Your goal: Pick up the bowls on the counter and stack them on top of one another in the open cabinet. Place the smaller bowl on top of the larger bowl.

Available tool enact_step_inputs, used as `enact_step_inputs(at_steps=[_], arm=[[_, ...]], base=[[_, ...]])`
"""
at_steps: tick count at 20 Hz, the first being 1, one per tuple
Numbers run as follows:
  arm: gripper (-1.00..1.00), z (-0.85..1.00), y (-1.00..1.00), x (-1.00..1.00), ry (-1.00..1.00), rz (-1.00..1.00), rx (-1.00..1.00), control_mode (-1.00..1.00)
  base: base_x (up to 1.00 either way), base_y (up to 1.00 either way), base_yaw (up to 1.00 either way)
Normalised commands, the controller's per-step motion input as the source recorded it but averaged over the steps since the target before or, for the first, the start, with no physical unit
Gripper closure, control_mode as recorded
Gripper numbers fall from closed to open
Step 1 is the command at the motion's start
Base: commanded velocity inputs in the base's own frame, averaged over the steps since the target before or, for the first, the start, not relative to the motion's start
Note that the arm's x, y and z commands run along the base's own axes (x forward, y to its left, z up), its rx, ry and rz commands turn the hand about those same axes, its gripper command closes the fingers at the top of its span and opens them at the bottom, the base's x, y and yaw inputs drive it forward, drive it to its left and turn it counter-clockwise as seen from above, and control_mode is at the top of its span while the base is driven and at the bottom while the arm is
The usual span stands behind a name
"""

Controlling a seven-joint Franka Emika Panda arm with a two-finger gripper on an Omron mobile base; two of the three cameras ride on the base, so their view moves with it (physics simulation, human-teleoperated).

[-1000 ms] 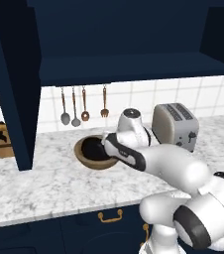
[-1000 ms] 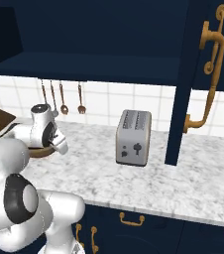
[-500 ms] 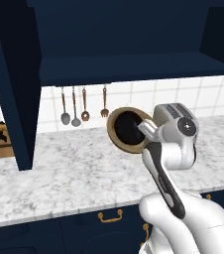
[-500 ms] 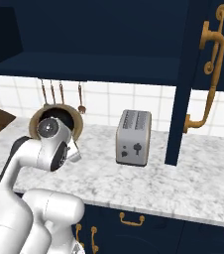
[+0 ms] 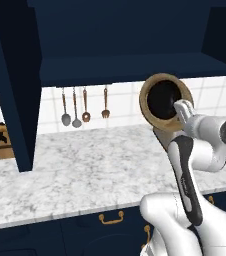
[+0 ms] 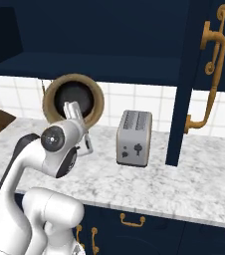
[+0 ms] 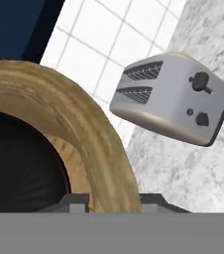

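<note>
From the left base view, my claw [image 5: 181, 111] is clamped on the thick rim of the larger bowl [image 5: 157, 111], which I hold in the air, tipped on edge so its mouth faces back toward me. The smaller bowl [image 5: 163, 100] sits nested inside it. A second ago both were down on the desk [image 5: 85, 170], near the back edge below the hanging utensils [image 5: 85, 106]; now they hang high, close under the floor of the open cabinet [image 5: 130, 67], toward the desk's right end. That bare patch of desk means the pick-up is done, and, as I judge it, the stacking too, since the black bowl is already in the wooden one.

From the right base view, the same pair is up against the tiled wall [image 6: 134, 97], the larger bowl's tan ring [image 6: 97, 102] around the smaller bowl's dark disc [image 6: 74, 97], with my claw [image 6: 73, 112] biting the lower rim. The toaster [image 6: 134, 138] stands on the desk to the right, apart from the bowls. The cabinet shelf [image 6: 84, 67] is just above the rim.

From the hand view, the wooden rim [image 7: 84, 144] runs between my fingers [image 7: 74, 202], black bowl [image 7: 20, 163] inside, toaster [image 7: 173, 106] beyond on the desk. What remains, I think, is levelling the bowls and lifting over the shelf lip; held this steeply, the black one could slide out.
</note>
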Motion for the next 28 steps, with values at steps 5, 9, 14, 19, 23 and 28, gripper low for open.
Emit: enact_step_inputs(at_steps=[5,9,14,19,23,28], arm=[[1.0,1.0,-0.03,0.04,-0.15,-0.04,0.06,-1.0],[1.0,1.0,0.22,0.49,0.14,0.0,-0.02,-1.0],[1.0,0.98,0.09,0.22,0.22,0.01,0.0,-1.0],[1.0,0.07,-0.08,0.04,0.08,0.0,0.18,-1.0],[1.0,-0.01,-0.04,0.25,0.24,-0.01,0.34,-1.0],[1.0,-0.04,0.2,0.25,0.01,0.0,0.1,-1.0]], base=[[0.0,0.0,0.0],[0.0,0.0,0.0],[0.0,0.0,0.0],[0.0,0.0,0.0],[0.0,0.0,0.0],[0.0,0.0,0.0]])
